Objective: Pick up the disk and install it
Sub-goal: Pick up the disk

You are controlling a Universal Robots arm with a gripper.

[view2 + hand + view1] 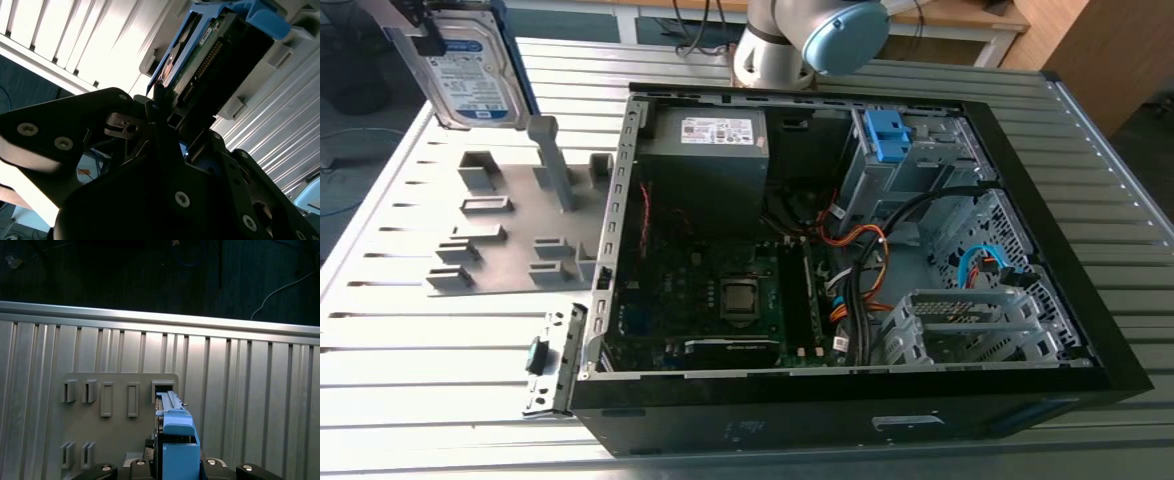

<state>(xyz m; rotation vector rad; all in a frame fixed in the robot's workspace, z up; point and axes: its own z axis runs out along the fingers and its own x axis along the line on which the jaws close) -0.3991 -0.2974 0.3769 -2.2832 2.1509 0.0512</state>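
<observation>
The disk (471, 72), a silver drive with a blue-and-white label in a blue bracket, stands on edge at the exterior view's far left, above the back of the grey fixture plate (507, 250). My gripper (424, 32) grips it from above, shut on its upper edge. In the second wrist view the black fingers (161, 107) close on the end of the disk (200, 55). In the first wrist view the disk's blue bracket (176, 432) sticks out from my gripper (176, 467), over the plate's slot (162, 387).
An open computer case (607, 300) lies on the slatted metal table (440, 350), to the exterior view's right of the plate. Inside are a grey power supply (707, 150), a cage with a blue latch (886, 135), a metal drive cage (974, 320) and loose cables (854, 270).
</observation>
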